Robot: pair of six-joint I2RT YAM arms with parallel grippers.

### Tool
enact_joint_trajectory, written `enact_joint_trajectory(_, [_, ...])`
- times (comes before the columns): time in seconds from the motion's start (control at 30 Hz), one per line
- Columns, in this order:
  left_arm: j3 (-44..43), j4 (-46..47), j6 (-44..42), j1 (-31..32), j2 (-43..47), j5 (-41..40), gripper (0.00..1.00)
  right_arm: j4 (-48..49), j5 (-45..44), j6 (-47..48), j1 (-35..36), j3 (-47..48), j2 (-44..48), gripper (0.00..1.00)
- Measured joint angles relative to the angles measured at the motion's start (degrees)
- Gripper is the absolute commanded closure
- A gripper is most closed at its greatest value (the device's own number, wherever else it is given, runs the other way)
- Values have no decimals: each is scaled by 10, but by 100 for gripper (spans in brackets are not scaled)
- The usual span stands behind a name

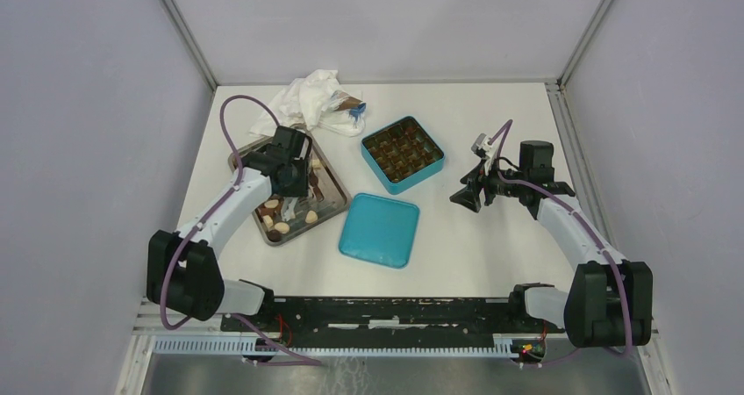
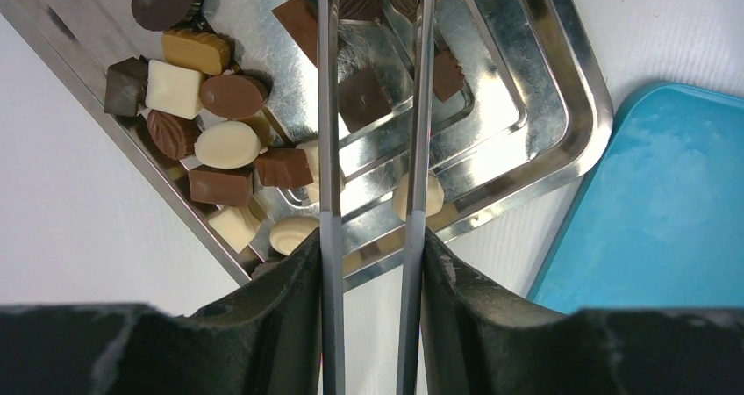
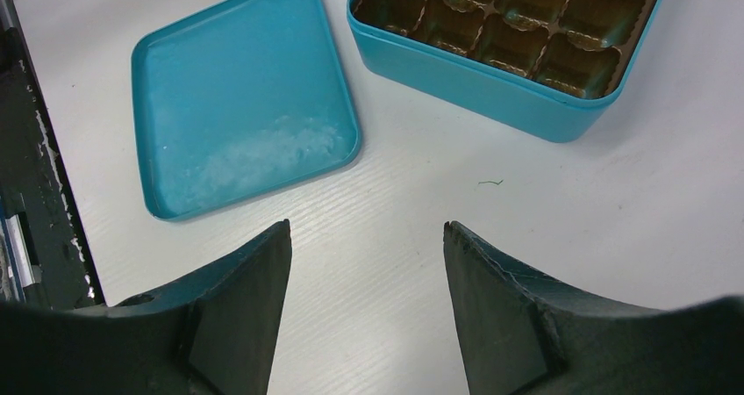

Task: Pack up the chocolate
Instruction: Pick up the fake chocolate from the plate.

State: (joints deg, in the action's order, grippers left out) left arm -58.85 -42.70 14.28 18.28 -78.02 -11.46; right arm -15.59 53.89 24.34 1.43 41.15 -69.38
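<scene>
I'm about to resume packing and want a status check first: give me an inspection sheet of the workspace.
Surface: white table, with a tiny green fleck near the box.
Job's things: chocolates mostly heaped at one end of a steel tray. The teal box is open and the compartments in view are empty. Its lid lies apart, inside up.
Clutter: crumpled white cloth behind the tray, with a small blue item on it.
Grippers: left gripper grips tweezers over the tray, arms apart. Right gripper is open above bare table.
Cables: a purple cable arches off each arm; no snag seen.
Surroundings: grey walls, and a black rail at the near edge.
</scene>
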Motion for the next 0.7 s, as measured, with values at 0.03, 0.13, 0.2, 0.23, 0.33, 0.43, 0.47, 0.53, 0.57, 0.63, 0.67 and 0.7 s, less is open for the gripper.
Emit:
enact_joint_trajectory(0.03, [0, 0, 0, -1, -2, 0, 54, 0, 0, 0, 0, 0, 0, 30])
enact_joint_trajectory(0.13, [0, 0, 0, -5, -4, 0, 54, 0, 0, 0, 0, 0, 0, 30])
enact_joint_trajectory(0.2, [0, 1, 0, -6, -4, 1, 54, 0, 0, 0, 0, 0, 0, 30])
enact_joint_trajectory(0.23, [0, 2, 0, -7, -5, 1, 54, 0, 0, 0, 0, 0, 0, 30])
enact_joint_trajectory(0.33, [0, 5, 0, -9, -9, 5, 54, 0, 0, 0, 0, 0, 0, 30])
enact_joint_trajectory(0.43, [0, 8, 0, -10, -14, 11, 54, 0, 0, 0, 0, 0, 0, 30])
enact_joint_trajectory(0.47, [0, 9, 0, -10, -15, 13, 54, 0, 0, 0, 0, 0, 0, 30])
enact_joint_trajectory(0.53, [0, 9, 0, -10, -17, 15, 54, 0, 0, 0, 0, 0, 0, 30])
enact_joint_trajectory(0.57, [0, 9, 0, -10, -18, 16, 54, 0, 0, 0, 0, 0, 0, 30])
enact_joint_trajectory(0.63, [0, 10, 0, -10, -21, 15, 54, 0, 0, 0, 0, 0, 0, 30])
enact_joint_trajectory(0.67, [0, 10, 0, -10, -22, 15, 54, 0, 0, 0, 0, 0, 0, 30])
enact_joint_trajectory(0.7, [0, 10, 0, -11, -24, 15, 54, 0, 0, 0, 0, 0, 0, 30])
